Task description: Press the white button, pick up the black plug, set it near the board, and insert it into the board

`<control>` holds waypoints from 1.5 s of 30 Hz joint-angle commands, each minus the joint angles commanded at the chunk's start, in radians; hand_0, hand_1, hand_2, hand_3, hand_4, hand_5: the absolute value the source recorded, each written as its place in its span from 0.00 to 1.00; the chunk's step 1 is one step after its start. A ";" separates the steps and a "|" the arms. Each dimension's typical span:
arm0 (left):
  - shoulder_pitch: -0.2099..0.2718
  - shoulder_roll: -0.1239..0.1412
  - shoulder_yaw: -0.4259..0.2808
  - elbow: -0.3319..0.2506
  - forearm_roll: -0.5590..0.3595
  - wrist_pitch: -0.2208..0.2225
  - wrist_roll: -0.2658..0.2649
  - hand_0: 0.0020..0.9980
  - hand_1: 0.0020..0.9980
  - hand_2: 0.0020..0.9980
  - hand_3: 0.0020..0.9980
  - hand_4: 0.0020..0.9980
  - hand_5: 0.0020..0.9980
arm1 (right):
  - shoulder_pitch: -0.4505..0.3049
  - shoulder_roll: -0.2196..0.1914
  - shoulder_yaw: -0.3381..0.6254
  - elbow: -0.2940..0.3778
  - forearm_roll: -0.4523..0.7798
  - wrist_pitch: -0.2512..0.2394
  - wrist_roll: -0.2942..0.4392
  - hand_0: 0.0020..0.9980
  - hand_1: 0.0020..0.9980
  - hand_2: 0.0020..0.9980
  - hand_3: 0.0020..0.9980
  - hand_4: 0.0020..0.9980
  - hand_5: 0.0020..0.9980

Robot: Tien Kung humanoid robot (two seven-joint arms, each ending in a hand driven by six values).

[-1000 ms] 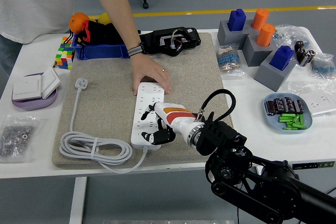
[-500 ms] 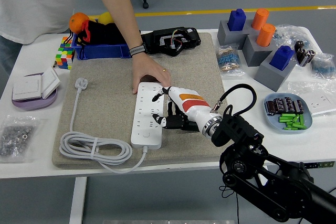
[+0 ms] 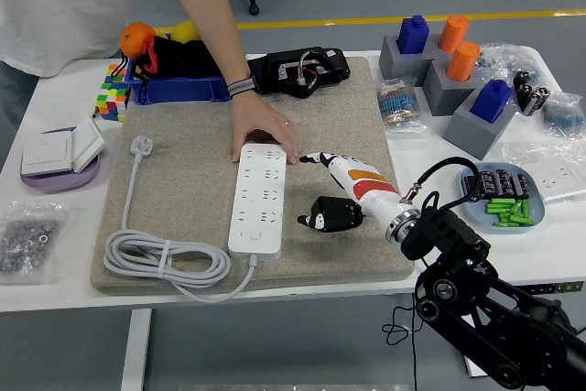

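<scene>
The right hand, a glossy white shell with orange and red bands and black jointed fingers, is seen over the coarse beige mat, just right of the board. Its index finger is extended straight, the tip close to the board's far right corner; the other fingers are curled under the palm, and nothing is gripped. The board is a long, flat, white plastic strip with rows of sockets, lying lengthwise to the hand's left. Its far end is pressed down by a person's hand, placed just beyond the robot's fingertip. A smooth white cable is looped in loose coils from the board's near end, well left of the hand, and ends in a white plug. A black plug, tangled with other black parts, is found well beyond the hand at the mat's far edge. The button cannot be made out.
</scene>
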 joint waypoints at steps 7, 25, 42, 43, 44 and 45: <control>-0.001 -0.002 0.000 0.000 0.000 0.000 -0.001 0.63 0.63 0.64 0.70 0.56 0.40 | -0.025 -0.015 0.021 -0.050 0.020 -0.010 0.042 0.91 0.89 0.85 0.87 0.99 0.24; 0.003 -0.004 0.009 0.000 -0.004 -0.002 -0.001 0.63 0.63 0.64 0.70 0.56 0.40 | -0.071 -0.029 0.015 -0.105 0.068 -0.115 0.190 0.67 0.70 0.70 0.68 0.79 0.06; 0.006 -0.003 0.011 0.000 0.004 -0.004 0.000 0.63 0.63 0.64 0.70 0.56 0.40 | -0.079 -0.027 0.011 -0.120 0.074 -0.126 0.192 0.60 0.64 0.63 0.50 0.77 0.07; 0.007 -0.003 0.010 0.000 0.005 -0.004 0.000 0.63 0.63 0.64 0.70 0.56 0.40 | -0.079 -0.027 0.010 -0.121 0.074 -0.127 0.192 0.60 0.64 0.63 0.50 0.77 0.07; 0.007 -0.004 0.010 0.000 0.004 -0.004 0.000 0.63 0.63 0.64 0.70 0.56 0.40 | -0.079 -0.027 0.009 -0.123 0.074 -0.128 0.192 0.60 0.64 0.63 0.50 0.77 0.07; 0.007 -0.004 0.010 0.000 0.004 -0.004 0.000 0.63 0.63 0.64 0.70 0.56 0.40 | -0.079 -0.027 0.008 -0.124 0.075 -0.128 0.192 0.60 0.64 0.63 0.50 0.77 0.07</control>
